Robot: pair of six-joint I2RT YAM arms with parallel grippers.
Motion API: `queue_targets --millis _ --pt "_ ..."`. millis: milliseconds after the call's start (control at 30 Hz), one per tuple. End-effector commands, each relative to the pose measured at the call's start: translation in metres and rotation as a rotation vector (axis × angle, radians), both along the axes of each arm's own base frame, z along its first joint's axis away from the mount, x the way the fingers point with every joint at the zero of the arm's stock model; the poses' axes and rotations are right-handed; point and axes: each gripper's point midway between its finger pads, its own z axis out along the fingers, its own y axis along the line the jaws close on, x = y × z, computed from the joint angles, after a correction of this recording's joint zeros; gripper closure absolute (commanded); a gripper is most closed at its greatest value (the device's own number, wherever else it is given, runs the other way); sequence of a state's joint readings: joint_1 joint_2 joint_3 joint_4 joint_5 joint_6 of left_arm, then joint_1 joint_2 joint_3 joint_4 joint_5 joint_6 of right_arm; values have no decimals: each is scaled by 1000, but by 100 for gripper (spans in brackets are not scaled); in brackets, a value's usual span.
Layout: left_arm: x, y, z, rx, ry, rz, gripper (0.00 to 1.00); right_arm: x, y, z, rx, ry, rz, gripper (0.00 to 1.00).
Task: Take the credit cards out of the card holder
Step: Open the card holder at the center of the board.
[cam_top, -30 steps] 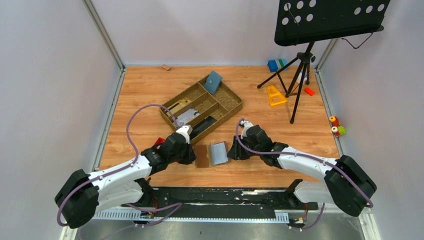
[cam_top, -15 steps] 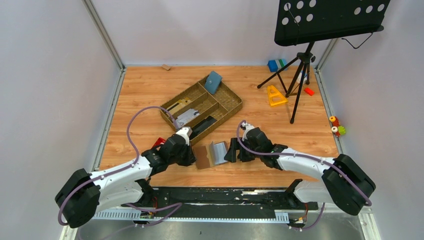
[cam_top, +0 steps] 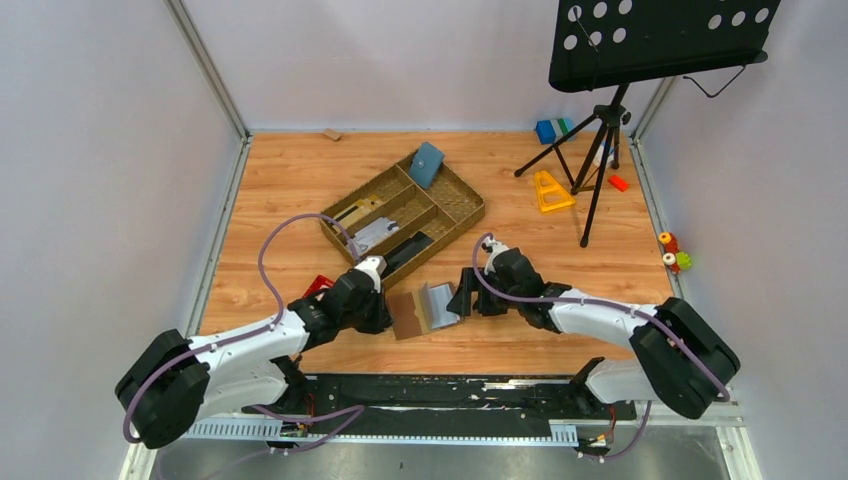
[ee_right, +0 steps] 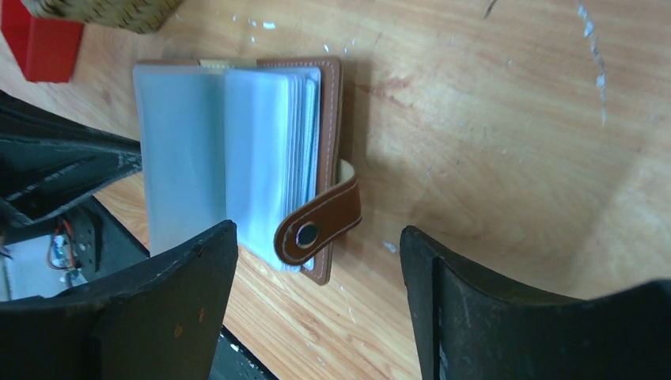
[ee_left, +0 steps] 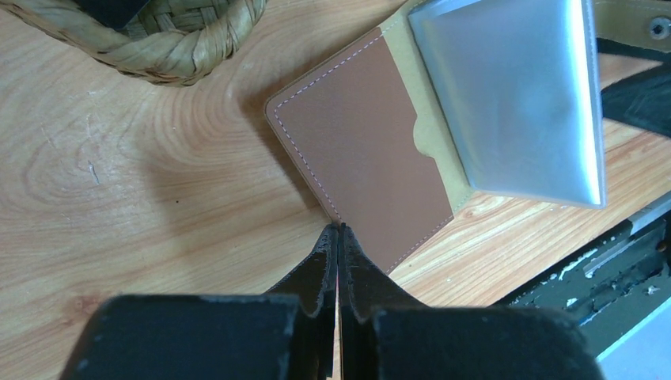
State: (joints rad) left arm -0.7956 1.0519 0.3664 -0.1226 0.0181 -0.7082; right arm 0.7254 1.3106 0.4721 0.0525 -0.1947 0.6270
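The card holder (cam_top: 418, 311) lies open on the table between my two grippers, brown cover to the left and grey clear sleeves (cam_top: 441, 303) to the right. In the left wrist view the brown cover (ee_left: 364, 150) lies flat and a sleeve page (ee_left: 514, 95) stands up. My left gripper (ee_left: 340, 229) is shut, its tips touching the cover's near edge. It also shows in the top view (cam_top: 384, 308). My right gripper (ee_right: 316, 233) is open beside the holder's tab side (cam_top: 463, 299). The closing tab (ee_right: 320, 222) lies over the sleeve stack (ee_right: 261, 150). No card shows separately.
A woven tray (cam_top: 458, 216) with a blue-teal pouch (cam_top: 426, 164) stands behind the holder. A red object (cam_top: 319, 284) lies by the left gripper. A music stand (cam_top: 600, 150), a yellow piece (cam_top: 551, 190) and small toys are at the right. The black base rail (cam_top: 450, 385) runs along the near edge.
My right gripper is still at the holder's right side. The grey sleeve pages have lifted from flat and lean leftward. The left gripper has barely moved.
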Motion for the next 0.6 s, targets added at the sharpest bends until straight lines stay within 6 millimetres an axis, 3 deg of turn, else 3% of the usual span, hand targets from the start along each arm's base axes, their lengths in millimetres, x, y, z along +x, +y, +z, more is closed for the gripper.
queue_targets --millis 0,267,400,500,567 --pt "6 -3 3 7 -12 -3 100 7 5 1 74 27 17 26" --pt "6 -7 3 3 -2 -21 100 -4 26 -6 183 126 103 44" --pt "5 -11 5 -20 -1 -34 100 -8 33 -1 234 133 140 54" --pt "5 -14 6 -37 -3 -35 100 -11 38 6 270 133 167 68" --pt "5 -16 9 -52 -9 -37 100 -14 41 11 293 130 188 70"
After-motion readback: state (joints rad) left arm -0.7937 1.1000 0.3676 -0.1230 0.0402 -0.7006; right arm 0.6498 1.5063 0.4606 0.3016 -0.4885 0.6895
